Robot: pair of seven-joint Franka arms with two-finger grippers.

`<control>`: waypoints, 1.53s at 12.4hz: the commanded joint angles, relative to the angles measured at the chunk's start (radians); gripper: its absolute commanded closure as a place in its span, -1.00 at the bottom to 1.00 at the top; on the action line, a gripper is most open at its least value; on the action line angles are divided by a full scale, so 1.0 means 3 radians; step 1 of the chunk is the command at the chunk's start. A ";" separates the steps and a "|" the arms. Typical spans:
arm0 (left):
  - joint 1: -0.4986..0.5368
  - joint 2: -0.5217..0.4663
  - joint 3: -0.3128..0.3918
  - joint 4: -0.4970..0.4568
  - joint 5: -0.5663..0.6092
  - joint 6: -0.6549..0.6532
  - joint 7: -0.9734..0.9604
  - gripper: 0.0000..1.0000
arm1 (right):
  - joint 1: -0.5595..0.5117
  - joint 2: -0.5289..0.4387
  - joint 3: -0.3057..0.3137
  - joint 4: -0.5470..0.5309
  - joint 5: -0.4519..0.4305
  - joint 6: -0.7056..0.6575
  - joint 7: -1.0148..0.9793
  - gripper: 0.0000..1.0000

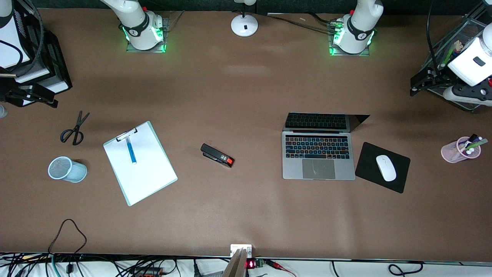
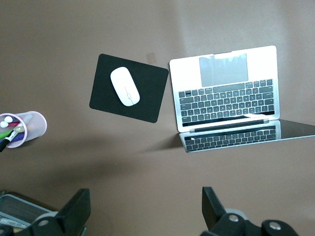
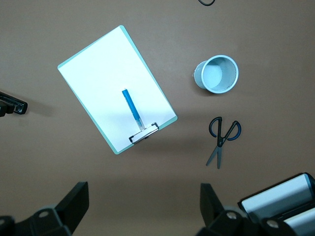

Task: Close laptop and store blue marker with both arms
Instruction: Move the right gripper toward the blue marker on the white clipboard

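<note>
The laptop (image 1: pixel 318 156) stands open toward the left arm's end of the table, keys lit, screen tilted far back; it also shows in the left wrist view (image 2: pixel 224 93). The blue marker (image 1: pixel 131 150) lies on a white clipboard (image 1: pixel 148 179) toward the right arm's end, and shows in the right wrist view (image 3: pixel 132 109). My left gripper (image 2: pixel 145 195) is open and empty, high above bare table beside the laptop. My right gripper (image 3: pixel 142 189) is open and empty, high above bare table beside the clipboard (image 3: pixel 98 73). Both arms (image 1: pixel 471 63) (image 1: pixel 15 46) hang at the table's ends.
A black mouse pad (image 1: pixel 369 161) with a white mouse (image 1: pixel 385 167) lies beside the laptop. A pink cup (image 1: pixel 453 153) holds pens. A stapler (image 1: pixel 217 155) lies mid-table. Scissors (image 1: pixel 75 129) and an upright blue mesh cup (image 1: pixel 67 169) lie beside the clipboard. A lamp base (image 1: pixel 244 25) stands between the arm bases.
</note>
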 commanded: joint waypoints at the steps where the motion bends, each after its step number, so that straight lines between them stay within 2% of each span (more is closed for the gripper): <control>1: -0.0003 0.0052 0.0015 0.0105 -0.0024 -0.0073 0.0020 -1.00 | -0.0002 -0.0086 0.0007 -0.0055 -0.0035 -0.0048 -0.0046 -1.00; 8: -0.0003 0.0052 0.0015 0.0105 -0.0024 -0.0073 0.0020 -1.00 | -0.0048 0.0042 -0.0004 -0.0050 -0.0014 -0.0027 0.0010 -1.00; 13: -0.0003 0.0052 0.0015 0.0105 -0.0024 -0.0073 0.0020 -1.00 | -0.0069 0.0471 0.0012 -0.0010 0.0011 0.0310 -0.0031 -1.00; 16: -0.0003 0.0052 0.0015 0.0105 -0.0024 -0.0073 0.0020 -1.00 | 0.0033 0.0772 0.0032 0.0001 0.0042 0.0427 -0.0031 -1.00; 18: -0.0003 0.0052 0.0015 0.0105 -0.0024 -0.0073 0.0020 -1.00 | 0.0033 0.0941 0.0027 0.0001 0.0337 0.0596 -0.0041 -1.00; 19: -0.0003 0.0052 0.0015 0.0105 -0.0024 -0.0073 0.0020 -1.00 | 0.0044 0.1013 0.0027 0.0001 0.0349 0.0602 -0.0036 -1.00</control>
